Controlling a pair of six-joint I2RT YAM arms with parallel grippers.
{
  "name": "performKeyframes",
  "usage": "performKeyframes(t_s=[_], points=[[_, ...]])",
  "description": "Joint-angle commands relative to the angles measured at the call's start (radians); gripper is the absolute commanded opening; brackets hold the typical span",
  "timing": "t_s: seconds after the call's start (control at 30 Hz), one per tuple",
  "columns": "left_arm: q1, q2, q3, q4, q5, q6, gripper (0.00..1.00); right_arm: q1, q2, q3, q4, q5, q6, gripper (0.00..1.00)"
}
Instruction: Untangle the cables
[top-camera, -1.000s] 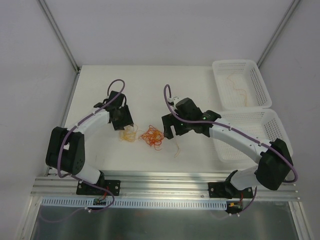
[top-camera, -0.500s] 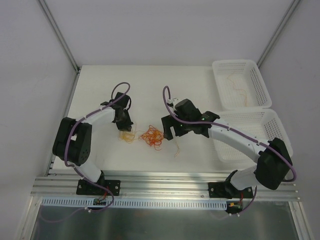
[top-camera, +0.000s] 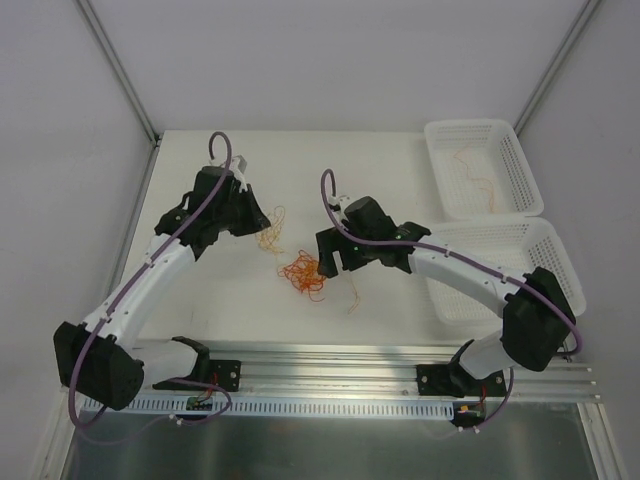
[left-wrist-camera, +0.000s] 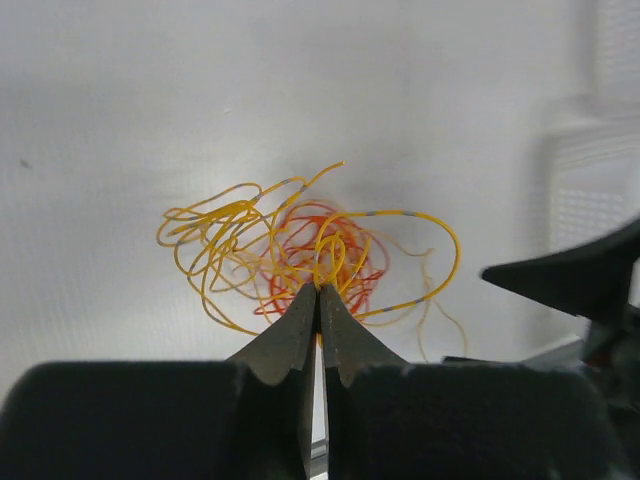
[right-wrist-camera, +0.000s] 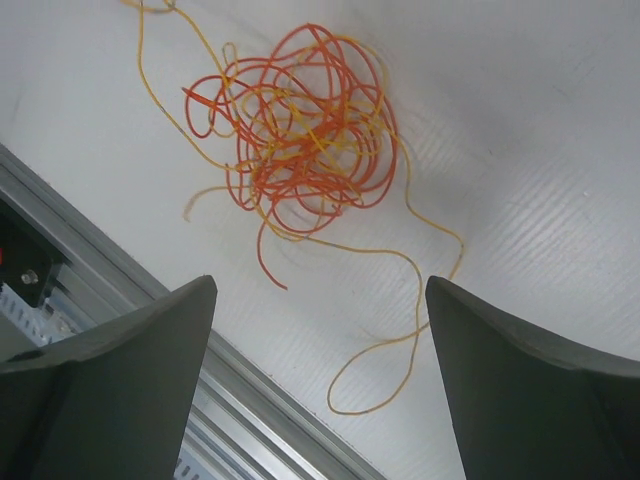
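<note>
Two grippers share the separating step on the white counter (top-camera: 380, 170). At centre, we see the right gripper (right-wrist-camera: 315, 285) hanging spread beside the red-orange tangle (right-wrist-camera: 310, 150). Left of centre, the outstretched left arm (top-camera: 150, 280) holds its left gripper (left-wrist-camera: 319, 290) pinched on a yellow cable (left-wrist-camera: 215, 235). Next, we judge, comes a steady pull apart. One loose cable (top-camera: 475, 170) lies in the upper-right basket (top-camera: 440, 135).

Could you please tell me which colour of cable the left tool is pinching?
The yellow cable, whose loops meet the tips of the shut left tool; the red-orange tangle lies ungripped on the table.
</note>
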Motion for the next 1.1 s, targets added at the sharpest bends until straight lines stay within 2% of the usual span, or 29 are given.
performKeyframes(t_s=[0.0,0.13,0.4,0.67,0.9,0.93,1.03,1.07], points=[[-0.009,-0.082,0.081,0.004,0.105,0.079,0.00,-0.018,-0.052,0.016,0.119,-0.061,0.052,0.90],[-0.014,-0.113,0.118,0.005,0.155,0.087,0.00,-0.031,-0.128,0.001,0.252,-0.126,0.104,0.87],[-0.060,-0.119,0.132,0.004,0.152,0.087,0.00,-0.028,-0.223,0.060,0.352,-0.114,0.226,0.83],[-0.132,-0.107,0.155,0.004,0.108,0.085,0.00,-0.023,-0.171,0.077,0.437,-0.133,0.321,0.79],[-0.173,-0.098,0.164,0.004,0.083,0.078,0.00,-0.014,-0.119,0.099,0.434,-0.146,0.321,0.72],[-0.181,-0.096,0.166,0.004,0.080,0.078,0.00,-0.012,-0.114,0.096,0.435,-0.147,0.322,0.70],[-0.190,-0.095,0.166,0.005,0.076,0.079,0.00,-0.012,-0.109,0.086,0.431,-0.150,0.315,0.52],[-0.193,-0.093,0.163,0.005,0.073,0.084,0.00,-0.014,-0.112,0.088,0.420,-0.132,0.304,0.35]])
